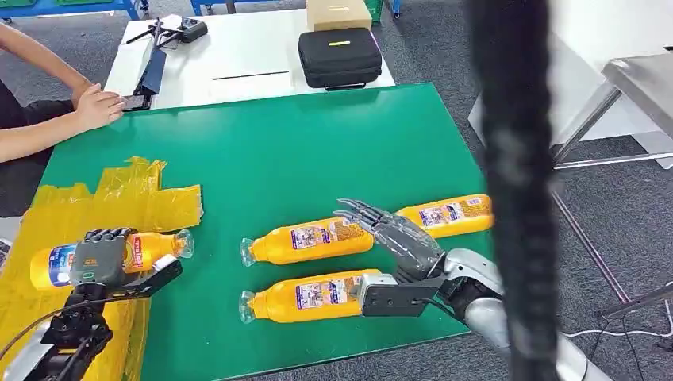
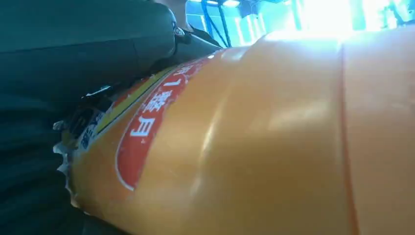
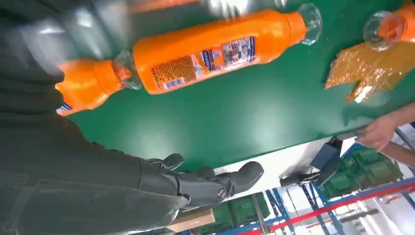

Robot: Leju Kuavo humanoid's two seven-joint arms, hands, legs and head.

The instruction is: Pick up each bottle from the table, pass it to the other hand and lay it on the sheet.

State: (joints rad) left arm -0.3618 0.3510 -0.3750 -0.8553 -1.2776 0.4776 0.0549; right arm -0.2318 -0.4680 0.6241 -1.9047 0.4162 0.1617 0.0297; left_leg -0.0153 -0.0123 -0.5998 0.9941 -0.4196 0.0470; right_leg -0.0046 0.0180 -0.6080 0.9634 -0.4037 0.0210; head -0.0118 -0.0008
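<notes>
On the yellow sheet: my left hand [image 1: 97,258] grips an orange plastic bottle [image 1: 151,248] lying over the crinkled yellow plastic sheet [image 1: 119,202].
Right hand: my right hand [image 1: 401,242] is released, fingers spread above three more orange bottles [image 1: 313,240] on the green table [image 1: 278,151].
Handling: I judge them full, fairly heavy, smooth and prone to roll; grasp mid-body on the label.
Views: left wrist camera shows the red label close; right wrist camera shows a person's hand [image 3: 379,132] past the table's edge.

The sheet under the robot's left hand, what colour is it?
Yellow, a crinkled plastic sheet on the green table; the head view shows it best.
</notes>
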